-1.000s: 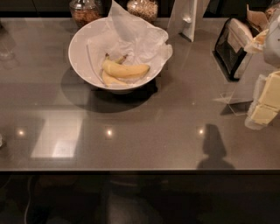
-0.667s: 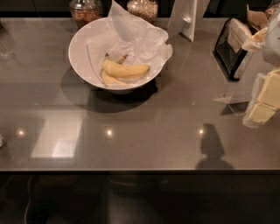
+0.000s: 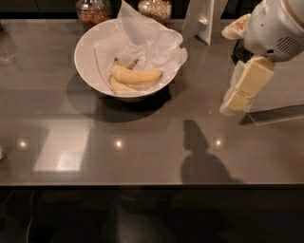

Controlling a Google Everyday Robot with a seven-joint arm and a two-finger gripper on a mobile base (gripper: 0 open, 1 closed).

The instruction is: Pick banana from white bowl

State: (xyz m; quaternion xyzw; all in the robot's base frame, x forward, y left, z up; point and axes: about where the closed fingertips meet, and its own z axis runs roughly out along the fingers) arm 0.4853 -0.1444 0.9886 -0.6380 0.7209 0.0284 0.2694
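Note:
The banana [image 3: 138,76], plump and yellow with a brownish stem end, lies in the white bowl [image 3: 84,53] at the back left of the dark table, on top of a thinner, paler banana [image 3: 119,87]. White paper [image 3: 149,40] lines the bowl's back and right side. My gripper [image 3: 232,105] hangs from the white arm [image 3: 275,28] at the right. It points down above the table, well to the right of the bowl and apart from it. It holds nothing that I can see.
Two glass jars [image 3: 91,10] [image 3: 155,6] stand behind the bowl. A white upright stand [image 3: 202,19] is at the back, right of the bowl. A clear sheet edge [image 3: 275,116] lies under the arm. The table's front edge [image 3: 152,185] runs along the bottom.
The arm and gripper have moved left and slightly up, closer to the bowl. The bowl and both bananas have not moved.

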